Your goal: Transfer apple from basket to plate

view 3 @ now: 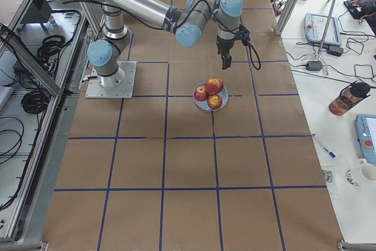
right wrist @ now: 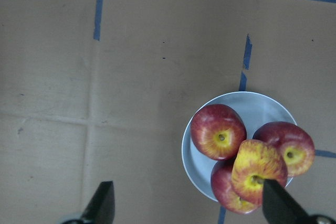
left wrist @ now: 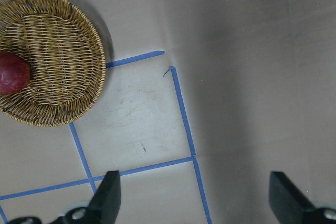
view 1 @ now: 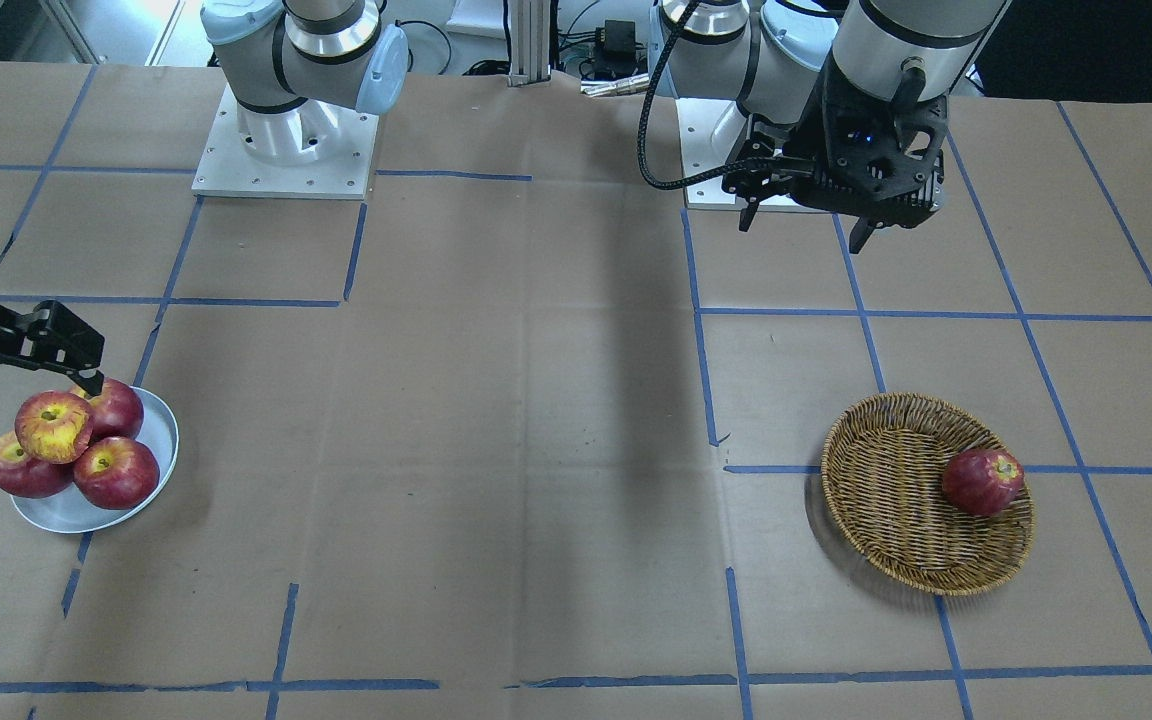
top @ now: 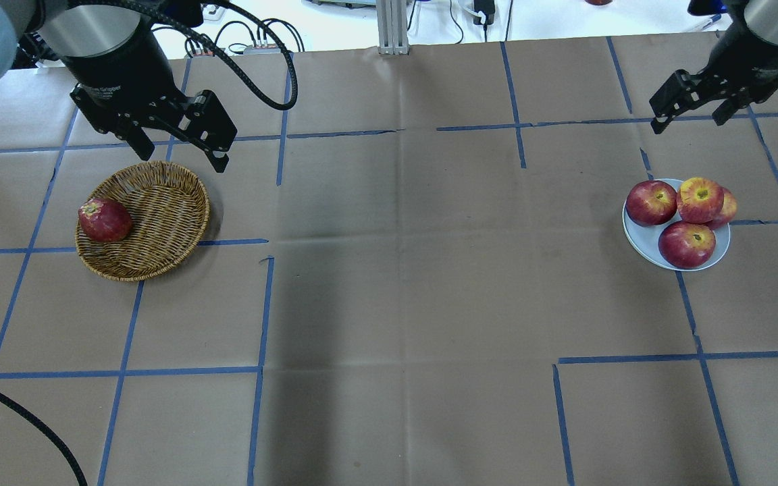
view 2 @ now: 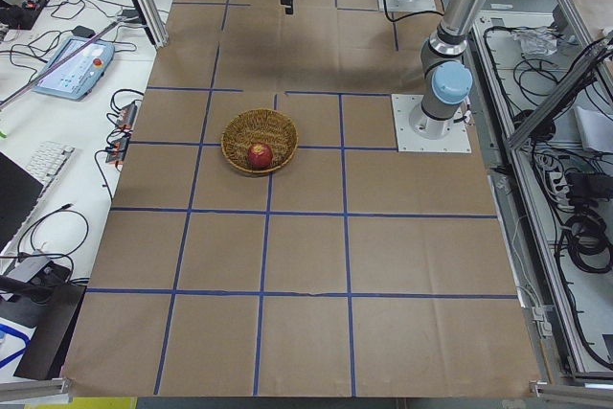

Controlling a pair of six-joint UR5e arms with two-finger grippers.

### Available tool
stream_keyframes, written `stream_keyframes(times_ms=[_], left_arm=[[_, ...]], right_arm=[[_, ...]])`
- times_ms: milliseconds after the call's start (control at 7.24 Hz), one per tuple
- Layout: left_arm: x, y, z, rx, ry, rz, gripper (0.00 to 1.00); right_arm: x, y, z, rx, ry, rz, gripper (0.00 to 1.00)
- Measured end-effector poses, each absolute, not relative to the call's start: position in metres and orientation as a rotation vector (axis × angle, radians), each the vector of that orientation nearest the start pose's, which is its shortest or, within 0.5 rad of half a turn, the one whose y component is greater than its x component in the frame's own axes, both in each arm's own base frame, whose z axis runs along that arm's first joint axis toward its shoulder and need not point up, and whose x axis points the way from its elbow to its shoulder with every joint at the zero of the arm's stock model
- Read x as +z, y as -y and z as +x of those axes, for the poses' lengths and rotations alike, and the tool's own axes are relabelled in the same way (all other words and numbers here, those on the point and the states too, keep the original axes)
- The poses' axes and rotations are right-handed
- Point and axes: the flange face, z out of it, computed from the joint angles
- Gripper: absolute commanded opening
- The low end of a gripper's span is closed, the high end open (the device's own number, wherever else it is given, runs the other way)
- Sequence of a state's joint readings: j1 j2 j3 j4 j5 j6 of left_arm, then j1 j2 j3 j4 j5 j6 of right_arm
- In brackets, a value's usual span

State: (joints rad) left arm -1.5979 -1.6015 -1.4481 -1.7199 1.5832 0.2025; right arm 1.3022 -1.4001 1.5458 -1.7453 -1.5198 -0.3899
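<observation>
The yellow-streaked apple (view 1: 54,426) lies on top of three dark red apples on the white plate (view 1: 161,440). It also shows in the overhead view (top: 699,200) and the right wrist view (right wrist: 258,170). The plate (top: 639,236) is at the table's right side. The wicker basket (top: 159,209) at the left holds one dark red apple (top: 104,220). My left gripper (top: 179,156) is open and empty, raised just behind the basket. My right gripper (top: 687,123) is open and empty, raised just behind the plate.
The table is covered in brown paper with a grid of blue tape lines. The two arm bases (view 1: 284,150) stand at the robot's edge of the table. A black cable (top: 17,418) crosses the near left corner in the overhead view.
</observation>
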Motion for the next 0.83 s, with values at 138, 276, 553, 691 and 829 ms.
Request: stream_keyframes(times_ms=[138,276,553,691,829], left_arm=[[0.518,0.494,-0.145,0.092,-3.112,0.359,0.99],[0.518,0.494,-0.145,0.092,-3.112,0.358,0.99],[0.518,0.494,-0.145,0.093,-3.111,0.358,0.99],[0.518,0.494,-0.145,0.093,-3.111,0.358,0.99],[0.518,0.493,-0.145,0.092,-3.111,0.358,0.99]], right_arm=[[0.444,0.571,0.021,-0.068,-3.1,-0.134,1.0],[0.457,0.557,0.06,-0.057,-3.101,-0.062,1.0],[0.468,0.535,0.117,-0.049,-3.13,0.025,1.0],[0.468,0.531,0.127,-0.043,-3.151,0.037,1.0],[0.468,0.529,0.129,-0.042,-3.16,0.043,1.0]])
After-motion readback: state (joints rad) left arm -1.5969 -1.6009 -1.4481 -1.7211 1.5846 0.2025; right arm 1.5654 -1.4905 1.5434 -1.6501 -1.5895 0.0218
